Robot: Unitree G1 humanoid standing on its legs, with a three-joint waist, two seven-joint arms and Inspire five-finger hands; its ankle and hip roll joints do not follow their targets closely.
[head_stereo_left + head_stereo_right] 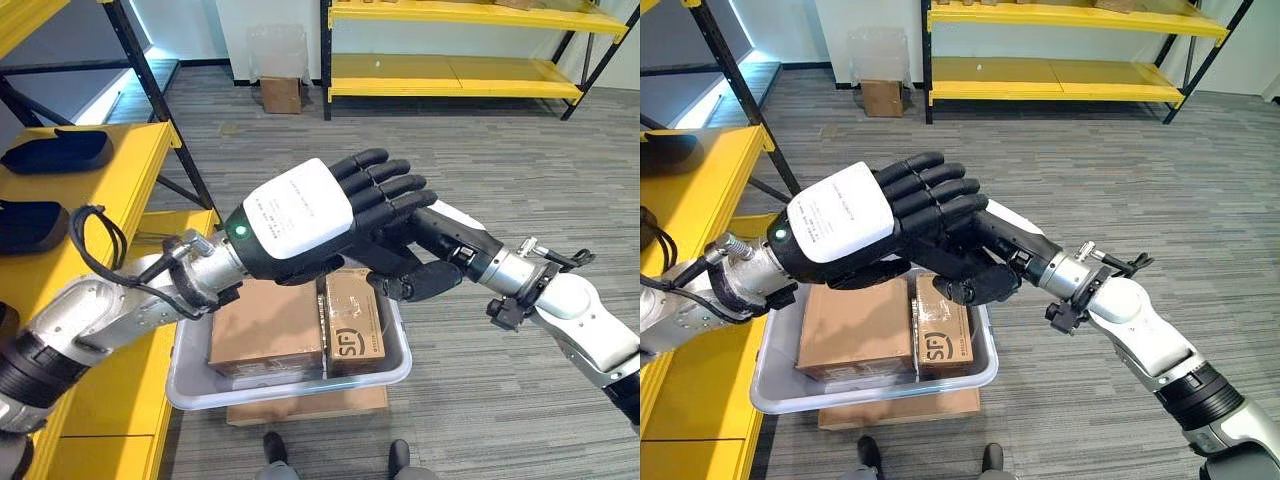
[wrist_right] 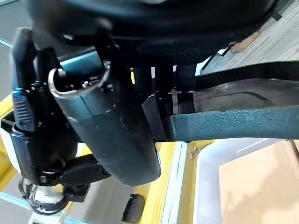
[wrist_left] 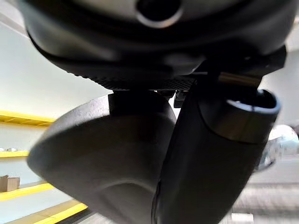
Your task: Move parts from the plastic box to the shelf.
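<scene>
1. The left hand (image 1: 330,215), dark with a white label on its back, hangs above the box with its fingers spread beside a flat black part (image 2: 243,105), which shows best in the right wrist view.
2. The right hand (image 1: 975,275) sits just under the left hand, touching it, fingers curled on the same black part.
3. Below both hands stands the grey plastic box (image 1: 395,365), holding two brown cardboard cartons (image 1: 270,330) side by side.
4. The box rests on a flat brown cardboard sheet (image 1: 310,405) on the grey striped floor (image 1: 480,150).
5. To the robot's left is the yellow metal shelf (image 1: 120,170), with two black moulded parts (image 1: 55,150) already on it.
</scene>
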